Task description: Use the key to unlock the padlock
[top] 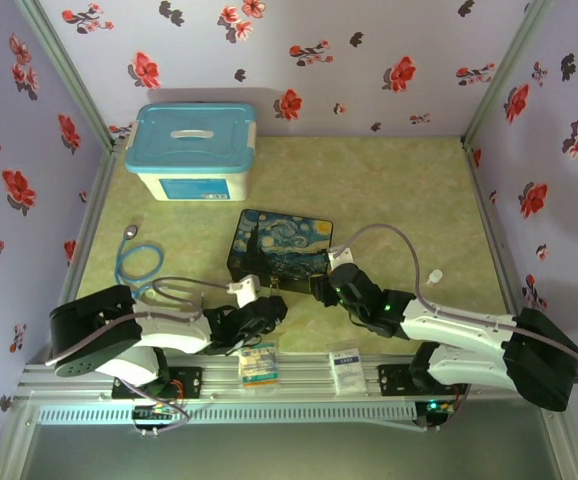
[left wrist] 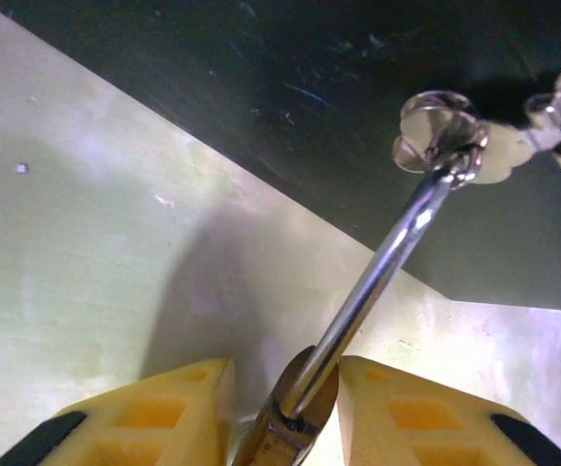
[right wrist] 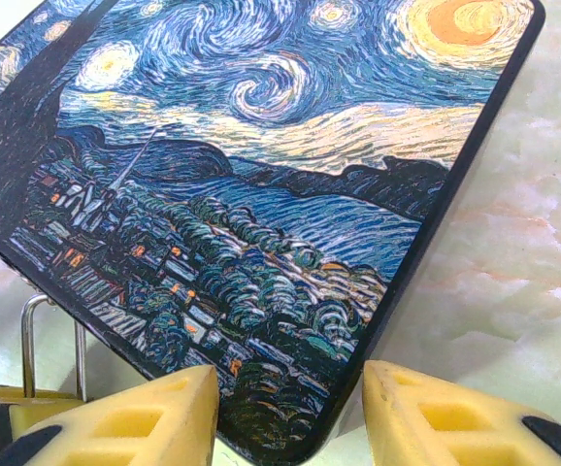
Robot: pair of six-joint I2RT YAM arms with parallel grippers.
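Note:
The padlock (left wrist: 285, 432) shows its brass top at the bottom of the left wrist view. Its silver shackle (left wrist: 378, 272) runs up through the metal latch ring (left wrist: 441, 136) on the dark front of the painted box (top: 281, 243). My left gripper (left wrist: 282, 374) is open, straddling the padlock with a gap at the left finger (left wrist: 179, 403). My right gripper (right wrist: 288, 374) is open around the near corner of the box lid (right wrist: 290, 194), touching nothing. The shackle (right wrist: 52, 335) also stands at the lower left beside that corner. The key is out of view.
A white bin with a blue lid (top: 194, 150) stands at the back left. A coiled blue cable (top: 139, 265) lies left of the box. Two small packets (top: 257, 362) (top: 346, 368) rest on the front rail. Flowered walls close in the table on three sides.

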